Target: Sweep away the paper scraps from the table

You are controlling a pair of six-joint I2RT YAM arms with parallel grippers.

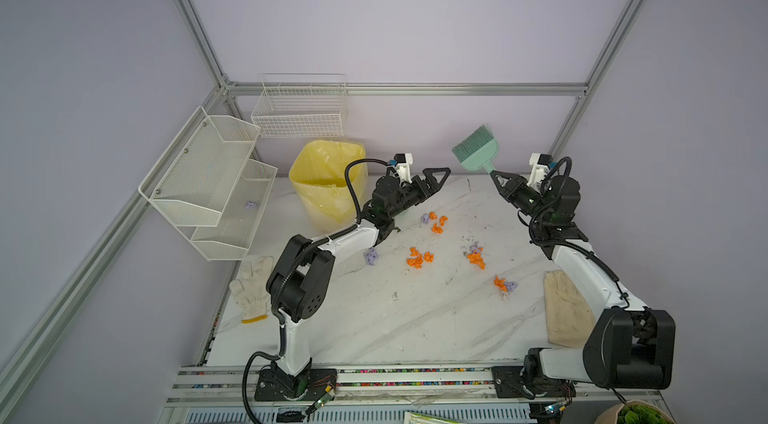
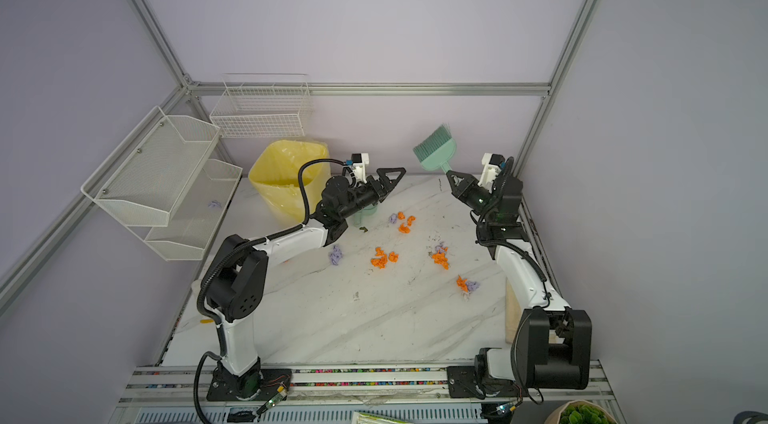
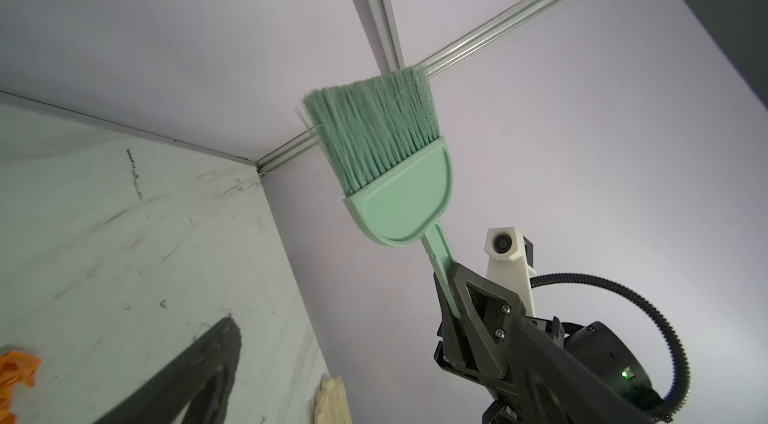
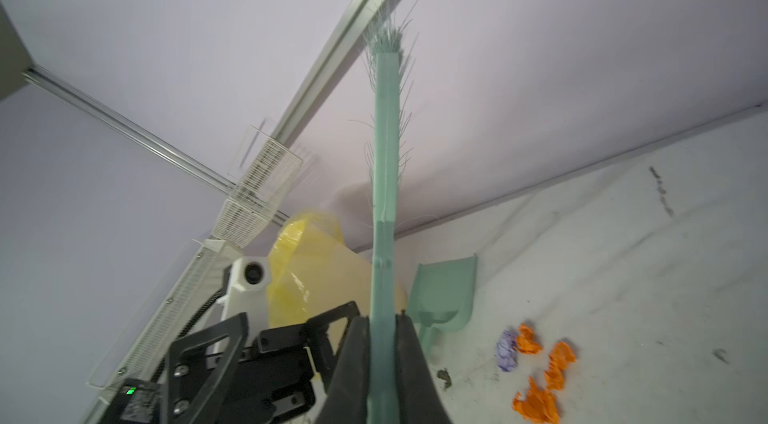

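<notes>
Soft, even, rather dim overhead light fills both top views, leaving no glare and only faint, blurry shadows on the table point(image 1: 374, 318), while the wide lens splays the aluminium frame posts point(image 1: 187, 15) outward. In the right wrist view the wire basket point(image 4: 266, 177) and yellow bin liner point(image 4: 316, 268) are smeared by motion blur; in the left wrist view the brush point(image 3: 386, 160) is sharp, the paper scraps point(image 3: 16, 372) at the edge soft.

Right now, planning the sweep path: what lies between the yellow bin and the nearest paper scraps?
The green dustpan, lying on the table; the right wrist view shows it clearest.
</notes>
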